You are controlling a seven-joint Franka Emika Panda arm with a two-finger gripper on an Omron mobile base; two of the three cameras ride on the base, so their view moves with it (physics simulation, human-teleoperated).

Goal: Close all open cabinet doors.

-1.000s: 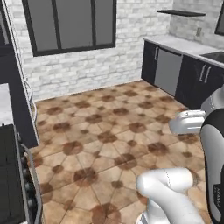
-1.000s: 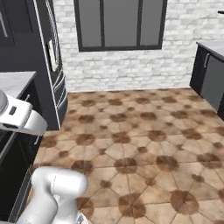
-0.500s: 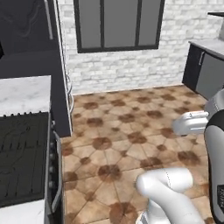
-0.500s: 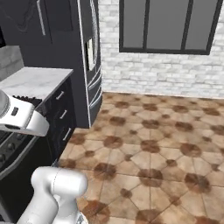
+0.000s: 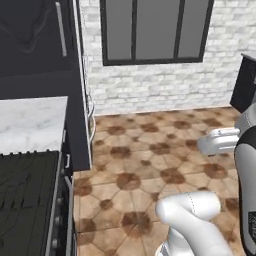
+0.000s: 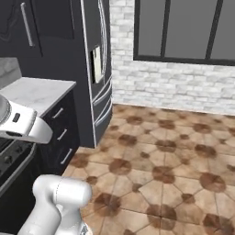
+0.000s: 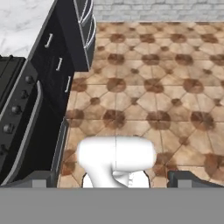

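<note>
Your gripper point(image 7: 113, 177) is spread wide and holds nothing. In the hand view its 2 dark finger tips point(image 7: 37, 178) sit far apart at the bottom, and between them you look down at the brown tiled floor point(image 7: 153, 83).

You can see the cabinet doors in both base views. In the left base view 1 black cabinet door point(image 5: 35, 30) is at the top left, above the white marble counter point(image 5: 30, 122). It has curvy carved lines and a long silver bar handle point(image 5: 61, 27) that stands straight up. In the right base view a black cabinet door point(image 6: 16, 25) is at the top left too, with its own silver handle point(image 6: 27, 24). You cannot tell from these views if the doors are open or shut.

Below the counter, in the right base view, there are 3 short drawer handles point(image 6: 62, 134) on a black front. Just beside the counter stands a tall black fridge point(image 6: 94, 69). The black stove point(image 5: 27, 200) is at the lower left of the left base view, touching the counter's near edge.

Past the floor is a white brick wall point(image 5: 165, 82) with a dark framed window point(image 5: 155, 30) that has 3 panes.
</note>
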